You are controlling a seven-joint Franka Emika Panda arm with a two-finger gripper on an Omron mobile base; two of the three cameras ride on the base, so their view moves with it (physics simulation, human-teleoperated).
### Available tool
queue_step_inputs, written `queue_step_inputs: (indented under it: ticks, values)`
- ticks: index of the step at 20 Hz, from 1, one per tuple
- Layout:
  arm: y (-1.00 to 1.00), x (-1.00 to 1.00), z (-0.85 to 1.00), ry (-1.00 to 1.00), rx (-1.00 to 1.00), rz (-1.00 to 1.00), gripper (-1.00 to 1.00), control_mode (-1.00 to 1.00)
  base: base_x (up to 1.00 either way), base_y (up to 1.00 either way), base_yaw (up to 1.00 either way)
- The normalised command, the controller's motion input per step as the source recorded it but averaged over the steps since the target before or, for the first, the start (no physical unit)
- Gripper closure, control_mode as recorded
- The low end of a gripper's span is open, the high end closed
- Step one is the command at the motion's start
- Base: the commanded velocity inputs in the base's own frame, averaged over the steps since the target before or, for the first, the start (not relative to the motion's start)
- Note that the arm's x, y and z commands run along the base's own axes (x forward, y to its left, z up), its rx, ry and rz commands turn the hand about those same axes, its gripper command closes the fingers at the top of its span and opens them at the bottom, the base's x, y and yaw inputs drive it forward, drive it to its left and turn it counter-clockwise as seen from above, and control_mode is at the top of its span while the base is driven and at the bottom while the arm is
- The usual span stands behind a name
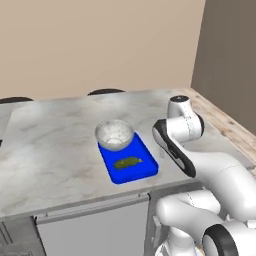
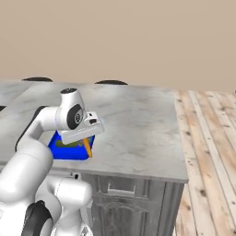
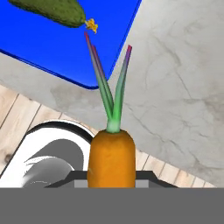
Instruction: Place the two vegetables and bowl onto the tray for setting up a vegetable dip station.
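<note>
Two task items on tray: the cucumber (image 1: pixel 128 162) and the bowl (image 1: pixel 115 134) both sit on the blue tray (image 1: pixel 147 167).
Tray: flat, bright blue, rounded corners, lying on the grey marbled counter (image 1: pixel 55 140) close to its front edge; in the right base view its near edge (image 2: pixel 69 154) shows beneath the arm.
Bowl: greyish-white and speckled, upright on the far end of the tray, its rim spanning about the tray's width.
Cucumber: dark green, lying flat on the near half of the tray, apart from the bowl; in the hand view its end with a small yellow tip (image 3: pixel 52 11) lies on the blue surface.
Carrot: orange with a green top, off the counter, held in the gripper (image 2: pixel 86 146); in the right base view it (image 2: pixel 87 147) hangs tilted just beside the tray's right front corner.
Carrot in hand view: the orange body (image 3: pixel 111 157) rises from the bottom of the view, green stalks pointing toward the tray's corner and the cucumber's tip.
Gripper: pinching the carrot, jaws closed against its thick orange end; the fingertips themselves show on both sides of the carrot.
Arm: white, bent over the counter's front edge to the right of the tray.
Floor: pale wooden planks (image 2: pixel 207 152) to the right of the counter.
</note>
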Motion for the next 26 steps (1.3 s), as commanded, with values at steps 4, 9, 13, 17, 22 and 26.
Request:
queue_step_inputs:
  ticks: [4,9,13,17,22,26]
  values:
    - [0.0,0.0,0.0,0.0,0.0,0.0,1.0,1.0,0.35,0.26,-0.3]
    - [0.0,0.0,0.0,0.0,0.0,0.0,1.0,1.0,0.37,0.25,-0.13]
    - [0.0,0.0,0.0,0.0,0.0,0.0,1.0,1.0,0.35,0.15,0.0]
    - [0.0,0.0,0.0,0.0,0.0,0.0,1.0,1.0,0.24,0.06,0.0]
    - [0.0,0.0,0.0,0.0,0.0,0.0,1.0,1.0,0.27,0.03,0.0]
    - [0.0,0.0,0.0,0.0,0.0,0.0,1.0,1.0,0.02,0.0,0.0]
